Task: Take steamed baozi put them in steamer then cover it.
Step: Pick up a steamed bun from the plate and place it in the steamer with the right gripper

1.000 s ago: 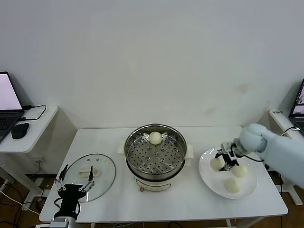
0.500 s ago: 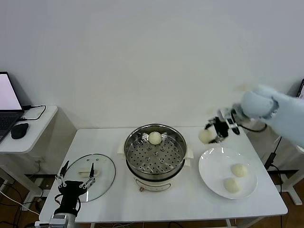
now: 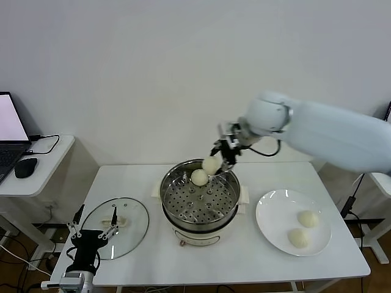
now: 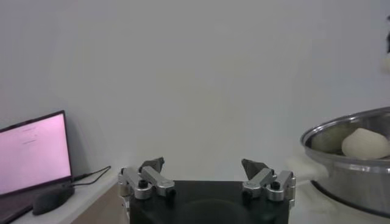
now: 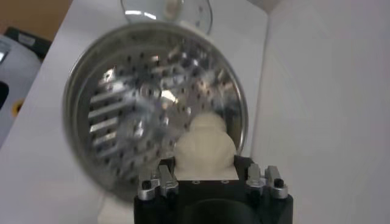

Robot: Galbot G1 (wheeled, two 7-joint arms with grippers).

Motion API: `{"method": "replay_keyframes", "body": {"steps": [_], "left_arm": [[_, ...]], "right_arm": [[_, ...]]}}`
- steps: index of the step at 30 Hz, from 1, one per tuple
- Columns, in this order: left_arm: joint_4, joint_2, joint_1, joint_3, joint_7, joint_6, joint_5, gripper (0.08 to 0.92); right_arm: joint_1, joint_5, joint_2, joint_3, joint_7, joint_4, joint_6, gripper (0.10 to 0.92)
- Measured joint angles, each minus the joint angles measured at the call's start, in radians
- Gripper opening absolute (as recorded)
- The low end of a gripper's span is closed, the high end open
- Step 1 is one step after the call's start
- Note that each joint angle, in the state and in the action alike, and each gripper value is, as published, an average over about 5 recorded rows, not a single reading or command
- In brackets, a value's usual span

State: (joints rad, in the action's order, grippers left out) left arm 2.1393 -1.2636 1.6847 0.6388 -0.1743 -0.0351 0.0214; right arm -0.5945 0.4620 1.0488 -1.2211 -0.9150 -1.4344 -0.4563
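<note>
My right gripper (image 3: 217, 160) is shut on a cream-white steamed baozi (image 3: 211, 165) and holds it just above the far side of the steamer (image 3: 164, 196). In the right wrist view that baozi (image 5: 205, 151) fills the space between the jaws over the perforated floor (image 5: 137, 115). Another baozi (image 3: 199, 177) lies inside the steamer at the back. Two more (image 3: 307, 218) (image 3: 298, 238) rest on the white plate (image 3: 275, 213). The glass cover (image 3: 131, 223) lies flat on the table at the left. My left gripper (image 3: 91, 235) hangs open by the cover's near edge, holding nothing.
The steamer sits mid-table on its white pot base (image 3: 195, 237). A side table (image 3: 52, 160) at the far left carries a laptop (image 3: 9, 131) and a mouse (image 3: 25, 167). In the left wrist view the steamer wall (image 4: 350, 173) shows off to one side.
My right gripper lifted a baozi off the plate and carried it leftward to above the steamer's far side. The plate holds two now. My left gripper stayed about where it was.
</note>
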Motion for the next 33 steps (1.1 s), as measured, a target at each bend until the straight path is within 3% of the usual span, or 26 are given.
{"method": "replay_keyframes", "body": {"steps": [16,19,26,33], "left_arm": [[-0.012,-0.005,-0.010,0.000,0.000,0.000,0.005,0.823],[-0.013,-0.005,-0.013,-0.002,0.001,0.000,0.005,0.823],[-0.014,-0.006,-0.013,-0.004,0.001,0.000,0.005,0.823],[-0.008,-0.003,-0.011,-0.002,0.001,0.001,0.007,0.823]], "right_arm": [[0.132,-0.014,0.226,-0.010,0.032,0.171,-0.059,0.620],[0.146,-0.019,0.243,-0.009,0.034,0.187,-0.066,0.647],[0.142,-0.036,0.244,-0.005,0.016,0.189,-0.072,0.806],[0.062,-0.065,0.160,-0.018,-0.052,0.129,-0.035,0.823]]}}
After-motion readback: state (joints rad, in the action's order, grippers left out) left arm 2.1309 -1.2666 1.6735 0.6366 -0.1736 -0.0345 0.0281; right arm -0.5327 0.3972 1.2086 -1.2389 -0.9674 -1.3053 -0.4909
